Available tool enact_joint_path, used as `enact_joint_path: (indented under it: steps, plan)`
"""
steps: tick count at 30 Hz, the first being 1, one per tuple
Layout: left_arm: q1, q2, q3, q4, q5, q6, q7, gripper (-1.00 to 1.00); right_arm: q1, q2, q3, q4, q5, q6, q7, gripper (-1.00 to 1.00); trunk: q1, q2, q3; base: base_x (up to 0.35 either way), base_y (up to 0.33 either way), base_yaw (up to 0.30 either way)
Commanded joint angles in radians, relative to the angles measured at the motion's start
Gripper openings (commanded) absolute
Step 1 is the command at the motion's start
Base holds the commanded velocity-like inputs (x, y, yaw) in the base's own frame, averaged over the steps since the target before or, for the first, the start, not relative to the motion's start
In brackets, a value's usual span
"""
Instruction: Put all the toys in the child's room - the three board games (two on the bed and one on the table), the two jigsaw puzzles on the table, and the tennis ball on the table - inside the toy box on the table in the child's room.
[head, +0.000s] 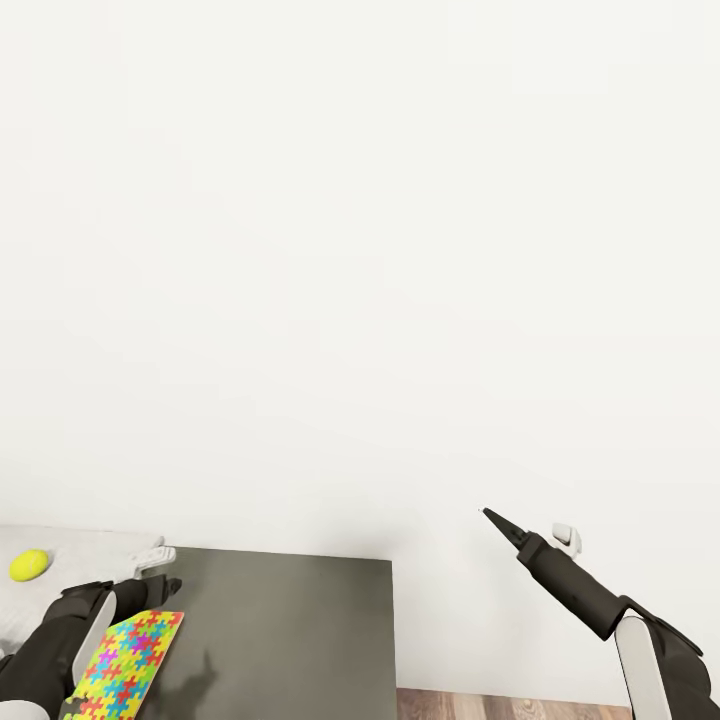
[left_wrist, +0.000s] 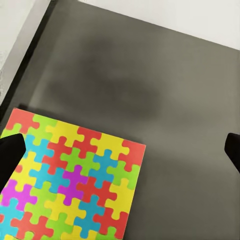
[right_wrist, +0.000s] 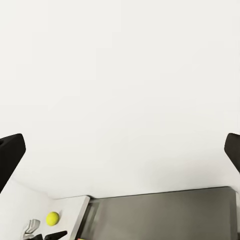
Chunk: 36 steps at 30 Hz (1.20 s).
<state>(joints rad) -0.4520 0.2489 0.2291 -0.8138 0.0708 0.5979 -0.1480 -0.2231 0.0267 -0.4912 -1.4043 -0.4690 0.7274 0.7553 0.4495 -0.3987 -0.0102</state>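
A multicoloured jigsaw puzzle (head: 127, 660) (left_wrist: 70, 180) lies flat on the dark grey lower section of the table (head: 290, 630) (left_wrist: 165, 90). My left gripper (head: 160, 570) (left_wrist: 120, 150) hovers over the puzzle's far corner, open, with nothing between its fingertips (left_wrist: 10, 150). The yellow tennis ball (head: 30, 565) (right_wrist: 52, 218) rests on the pale grey desk top (head: 90, 545), left of that gripper. My right gripper (head: 525, 528) (right_wrist: 120, 150) is open and empty, raised in the air to the right of the table and facing the white wall. The toy box, the board games and the bed are out of view.
A plain white wall (head: 360, 250) stands right behind the table. The dark section's right edge (head: 392, 640) drops off to wood-plank floor (head: 500, 705) below my right arm. My left gripper's shadow (head: 205, 680) falls on the dark surface beside the puzzle.
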Motion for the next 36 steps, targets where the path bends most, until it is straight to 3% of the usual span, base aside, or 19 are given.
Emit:
enact_joint_path:
  steps: [1,16,26,36]
  plan:
    - [0.000,0.000,0.002,-0.001,0.007,0.008,-0.001,1.00,-0.001,0.001,-0.002,0.000,-0.002,0.006,0.002,1.00,0.000,-0.001,-0.001,0.000,0.000,0.000]
    - [-0.014,0.012,0.003,0.028,0.006,0.068,-0.007,1.00,-0.001,0.001,-0.003,0.001,0.000,0.006,0.002,1.00,0.000,-0.001,-0.013,0.000,0.000,0.000]
    - [-0.081,0.064,0.004,0.148,0.007,0.069,-0.054,1.00,-0.001,0.001,-0.003,0.001,0.000,0.006,0.003,1.00,0.000,-0.001,-0.026,0.000,0.000,0.000]
    - [-0.090,0.073,0.004,0.168,0.003,0.063,-0.084,1.00,-0.001,0.001,-0.003,0.001,0.001,0.006,0.003,1.00,0.000,-0.001,-0.041,0.000,0.000,0.000]
